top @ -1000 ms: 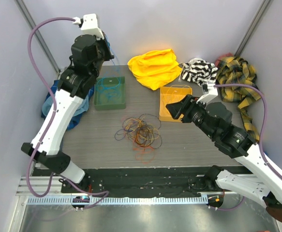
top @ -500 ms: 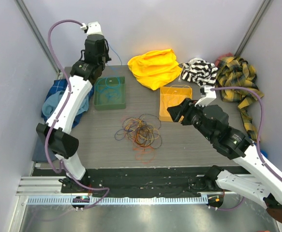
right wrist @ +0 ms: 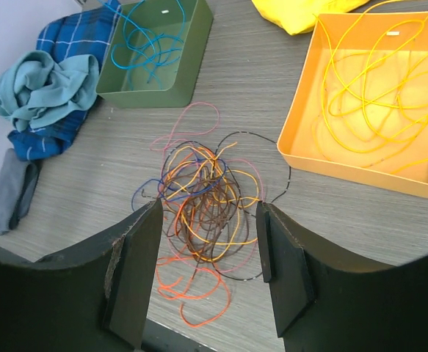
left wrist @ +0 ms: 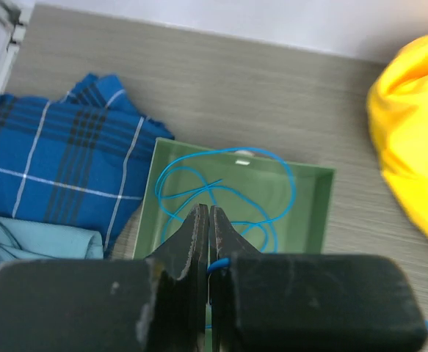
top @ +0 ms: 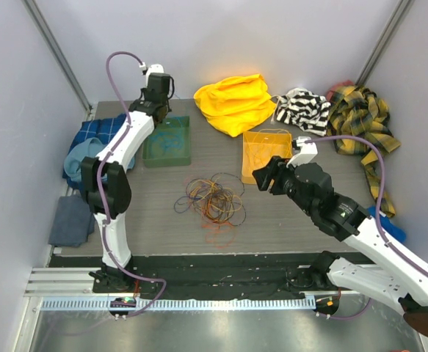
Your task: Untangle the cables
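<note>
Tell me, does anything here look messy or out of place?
Yes: a knotted heap of cables sprawls loose on the table, while the green tray holds only blue strands and the orange tray only yellow strands.

White arms [top: 124, 143], black joints [top: 105, 188], purple hoses [top: 109, 64]

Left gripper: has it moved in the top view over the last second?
Yes. The left gripper, shut on a blue cable, has come down, toward the green tray's far rim.
</note>
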`<state>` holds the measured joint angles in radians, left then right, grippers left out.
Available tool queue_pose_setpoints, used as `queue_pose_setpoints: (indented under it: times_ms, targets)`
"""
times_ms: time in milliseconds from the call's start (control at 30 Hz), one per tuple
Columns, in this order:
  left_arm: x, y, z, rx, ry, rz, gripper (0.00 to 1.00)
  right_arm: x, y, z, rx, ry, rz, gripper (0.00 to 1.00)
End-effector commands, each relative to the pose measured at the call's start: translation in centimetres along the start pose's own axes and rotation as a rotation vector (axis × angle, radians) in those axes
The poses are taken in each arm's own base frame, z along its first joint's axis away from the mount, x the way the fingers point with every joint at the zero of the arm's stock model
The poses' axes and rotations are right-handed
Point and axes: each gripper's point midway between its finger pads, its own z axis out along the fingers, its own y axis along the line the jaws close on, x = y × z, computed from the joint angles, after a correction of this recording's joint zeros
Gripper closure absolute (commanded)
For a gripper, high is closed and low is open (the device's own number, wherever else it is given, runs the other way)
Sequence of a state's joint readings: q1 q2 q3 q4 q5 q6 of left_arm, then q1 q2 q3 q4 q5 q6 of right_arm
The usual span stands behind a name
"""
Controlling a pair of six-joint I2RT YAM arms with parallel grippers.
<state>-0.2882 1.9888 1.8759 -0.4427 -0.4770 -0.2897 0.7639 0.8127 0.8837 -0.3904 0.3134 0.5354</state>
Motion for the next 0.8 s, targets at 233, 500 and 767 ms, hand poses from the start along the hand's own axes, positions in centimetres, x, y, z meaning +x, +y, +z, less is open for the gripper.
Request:
queue_pose_setpoints:
  times_ms: [233,500,767]
  targets:
    - [3.1,1.1,2.8,-0.05,0.048,0.024,0.51,-0.9,0.0,0.7,0.01,-0.042,-0.027,0.39]
    - [1.9,3.9,1.1,-0.176,0.034,0.021,0.08,-0.9,0.4,0.8,-0.002,-0.044,-0.01,0.39]
    - [5.7,2.2,-3.7,-0.048,0.262,-0.186,0.0,0.3,0.3,1.7,-0.004,-0.023,0.004,0.39]
